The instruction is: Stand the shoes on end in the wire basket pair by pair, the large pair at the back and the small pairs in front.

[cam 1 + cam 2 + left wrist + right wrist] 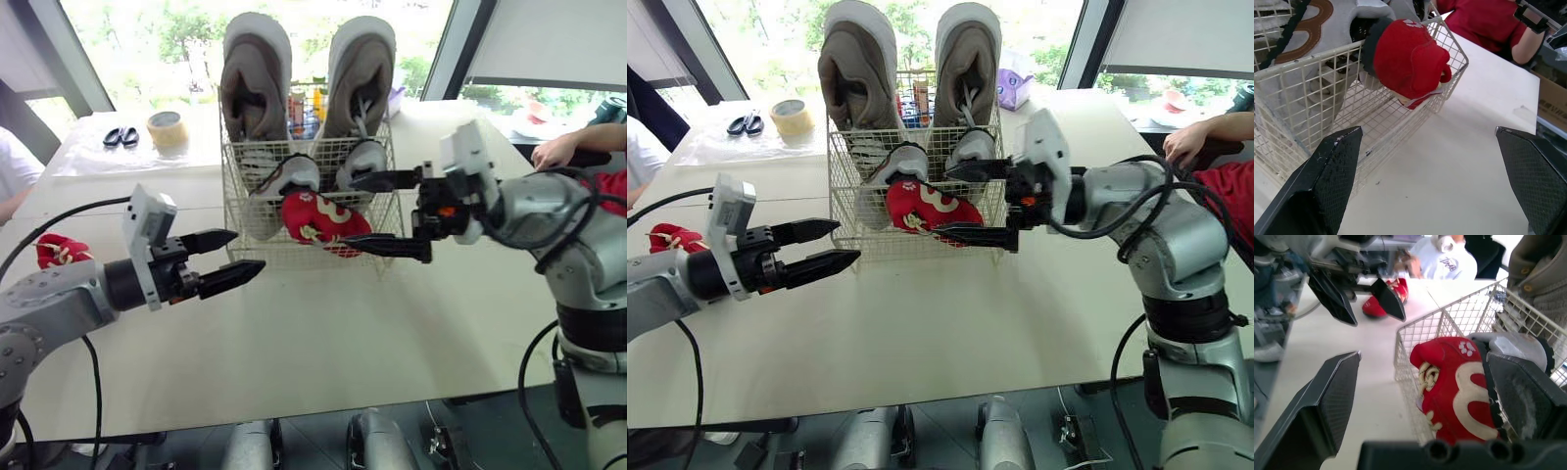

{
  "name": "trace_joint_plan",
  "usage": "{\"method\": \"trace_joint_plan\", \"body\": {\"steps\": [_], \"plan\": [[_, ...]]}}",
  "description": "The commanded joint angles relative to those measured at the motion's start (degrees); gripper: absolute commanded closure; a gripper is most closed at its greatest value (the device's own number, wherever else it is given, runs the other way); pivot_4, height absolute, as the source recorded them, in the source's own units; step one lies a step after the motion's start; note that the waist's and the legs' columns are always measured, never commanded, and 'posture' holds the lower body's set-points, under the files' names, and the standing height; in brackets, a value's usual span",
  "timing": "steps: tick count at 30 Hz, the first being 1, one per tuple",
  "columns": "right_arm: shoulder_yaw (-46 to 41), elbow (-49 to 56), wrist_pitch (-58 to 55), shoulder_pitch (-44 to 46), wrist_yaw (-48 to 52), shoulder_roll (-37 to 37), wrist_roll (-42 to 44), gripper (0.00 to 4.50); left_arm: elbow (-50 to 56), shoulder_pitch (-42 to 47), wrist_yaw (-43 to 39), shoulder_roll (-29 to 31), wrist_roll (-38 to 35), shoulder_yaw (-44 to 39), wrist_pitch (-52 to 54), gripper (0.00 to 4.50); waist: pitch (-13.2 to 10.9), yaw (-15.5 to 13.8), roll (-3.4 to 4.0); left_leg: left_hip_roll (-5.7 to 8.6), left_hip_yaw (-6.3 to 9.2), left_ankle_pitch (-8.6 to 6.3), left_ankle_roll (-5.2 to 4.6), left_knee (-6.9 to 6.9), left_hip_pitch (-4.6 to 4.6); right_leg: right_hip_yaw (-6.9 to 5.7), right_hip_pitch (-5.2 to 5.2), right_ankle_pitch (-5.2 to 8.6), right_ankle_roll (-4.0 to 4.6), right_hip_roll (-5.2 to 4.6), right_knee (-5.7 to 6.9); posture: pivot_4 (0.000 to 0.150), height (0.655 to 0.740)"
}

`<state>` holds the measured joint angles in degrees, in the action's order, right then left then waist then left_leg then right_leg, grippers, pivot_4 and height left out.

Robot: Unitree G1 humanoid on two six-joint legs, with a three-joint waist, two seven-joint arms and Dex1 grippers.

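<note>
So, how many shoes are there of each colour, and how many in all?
Large tan shoes: 2
Small grey shoes: 2
Small red shoes: 2 (one in the wire basket, one on the table)
Total: 6 shoes

The surface in front of the wire basket lies bare right to its near edge, leaving a wide approach. Inside, the large shoes wall off the back, while small grey shoes and a red shoe crowd the front. The right gripper, fingers spread, straddles the front right corner. The left gripper, also spread, hangs just off the front left.
</note>
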<state>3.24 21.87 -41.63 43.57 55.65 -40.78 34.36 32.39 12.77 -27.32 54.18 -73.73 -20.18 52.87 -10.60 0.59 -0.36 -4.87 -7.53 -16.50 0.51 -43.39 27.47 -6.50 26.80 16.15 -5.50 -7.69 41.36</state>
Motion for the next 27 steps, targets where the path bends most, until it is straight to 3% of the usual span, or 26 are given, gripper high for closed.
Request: {"method": "trace_joint_plan", "body": {"steps": [1, 7, 22, 25, 27], "plan": [[2.45, 7.34, -1.75, -1.81, -9.29, 3.18, -3.59, 0.00, 3.81, 1.64, -1.76, 1.97, -0.85, -1.47, -0.83, 0.05, 0.01, -0.01, -0.02, 0.00, 0.00, 0.01, 0.01, 0.02, 0.00, 0.00, 0.00, 0.00, 0.00, 0.00, -0.01, 0.150, 0.6675], [3.61, 11.35, -4.76, -4.19, -20.06, 7.38, -7.53, 0.00, 5.04, 1.53, -6.55, 3.99, 0.58, -0.31, -1.00, 0.05, 0.01, -0.05, -0.01, 0.01, -0.02, 0.01, 0.02, 0.02, 0.00, -0.01, -0.01, 0.00, 0.00, 0.00, -0.02, 0.150, 0.6675], [10.81, 8.71, -3.65, -5.10, -32.79, 10.69, -23.78, 0.00, -0.29, 8.05, -9.18, -1.74, 9.34, 7.30, -3.50, 0.05, 0.02, 0.01, -0.02, 0.02, -0.03, 0.03, 0.05, 0.10, -0.02, -0.01, -0.01, -0.01, 0.00, 0.02, -0.05, 0.150, 0.6675], [11.37, 9.01, -4.62, -5.24, -34.18, 12.24, -25.21, 0.89, -0.46, 8.92, -9.47, -3.06, 9.97, 8.41, -3.26, 0.00, 0.02, 0.05, -0.02, 0.02, -0.02, 0.03, 0.05, 0.09, -0.02, -0.01, 0.00, -0.01, 0.00, 0.02, -0.04, 0.150, 0.6675], [11.28, 9.77, -5.24, -5.67, -34.33, 12.80, -25.42, 1.85, -0.62, 9.52, -9.58, -3.72, 10.04, 8.84, -2.92, 0.00, 0.02, -0.01, -0.02, 0.02, -0.01, 0.04, 0.05, 0.09, -0.02, -0.01, 0.00, -0.01, 0.00, 0.03, -0.03, 0.150, 0.6675]]}}
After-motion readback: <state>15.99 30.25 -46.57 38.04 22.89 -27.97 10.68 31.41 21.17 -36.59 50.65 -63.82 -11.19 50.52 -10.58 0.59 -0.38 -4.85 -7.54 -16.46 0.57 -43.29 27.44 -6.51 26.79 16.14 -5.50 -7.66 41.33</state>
